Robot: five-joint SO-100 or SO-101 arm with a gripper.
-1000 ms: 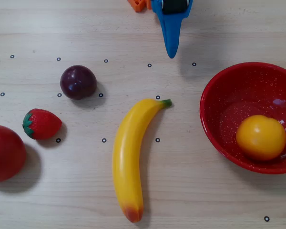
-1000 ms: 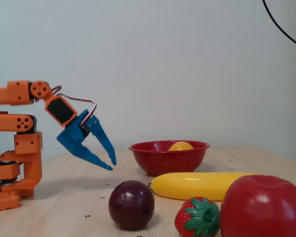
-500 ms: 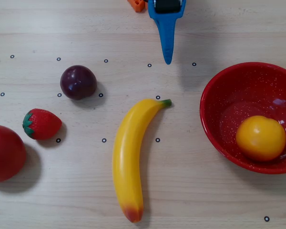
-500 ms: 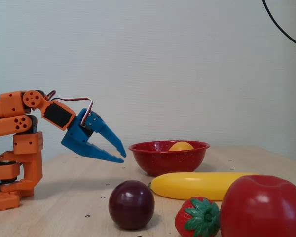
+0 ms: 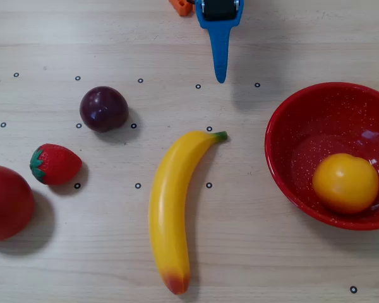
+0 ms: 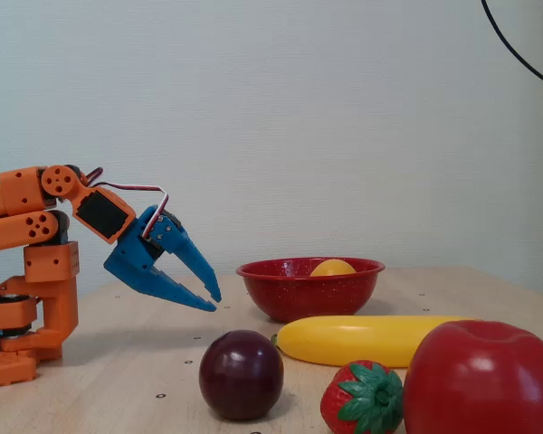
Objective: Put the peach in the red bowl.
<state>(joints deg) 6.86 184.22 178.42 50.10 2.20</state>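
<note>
Since a moment ago my gripper point(image 6: 211, 299) has dipped slightly, fingers parted and empty (job done): the peach point(image 5: 345, 182) rests in the red bowl point(image 5: 290, 126), well off my fingertips.

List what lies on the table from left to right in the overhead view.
Red tomato-like ball → strawberry → dark plum → banana → blue end effector at the top edge → red bowl holding the peach.

Glossy speckled enamel-look red bowl point(image 5: 290, 136); smooth shiny peach point(image 5: 345, 182); glossy plastic banana point(image 5: 170, 214) at nine o'clock of it; matt pale wood-grain table point(image 5: 69, 38).
</note>
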